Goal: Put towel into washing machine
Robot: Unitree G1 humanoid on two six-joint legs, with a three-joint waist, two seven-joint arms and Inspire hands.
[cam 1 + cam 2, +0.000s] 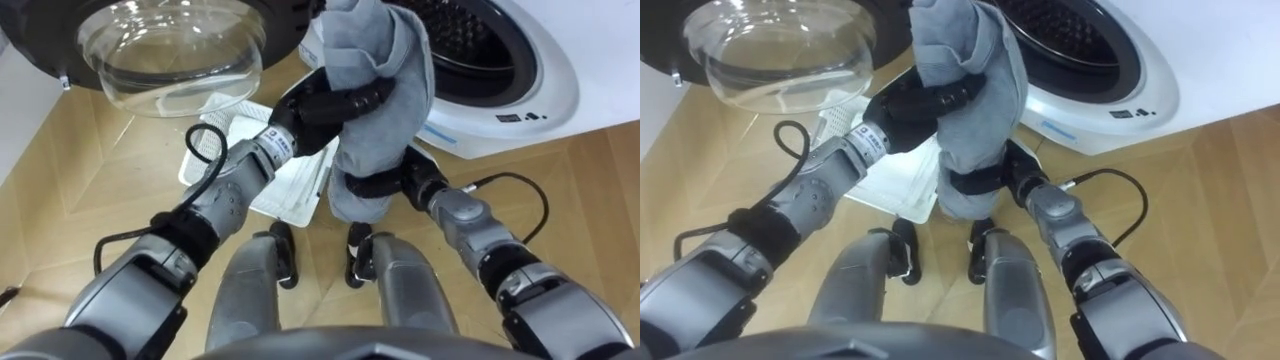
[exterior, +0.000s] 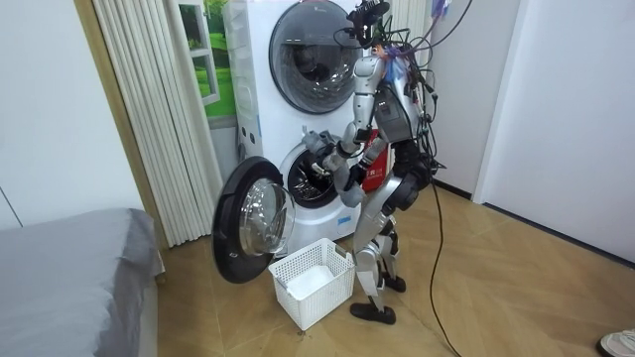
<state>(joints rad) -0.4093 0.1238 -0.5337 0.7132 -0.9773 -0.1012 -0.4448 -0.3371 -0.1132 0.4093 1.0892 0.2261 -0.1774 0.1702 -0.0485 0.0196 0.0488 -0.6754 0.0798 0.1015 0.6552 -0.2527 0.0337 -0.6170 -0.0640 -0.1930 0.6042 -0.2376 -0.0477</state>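
On the far left the washer's open door hangs with its glass bowl facing me. Just right of it the white laundry basket sits on the wood floor, partly under my left forearm. My left hand comes in from the lower left, its fingers curled tightly round the upper half of the grey towel. The towel is bunched into a thick column. Its long axis runs up the eye view, with the lower end near my knees and the top end pointing at the left rim of the drum opening. My right hand is still closing round the towel's lower part. In the room view I stand directly before the washing machine, holding the towel at its mouth, not yet inside.
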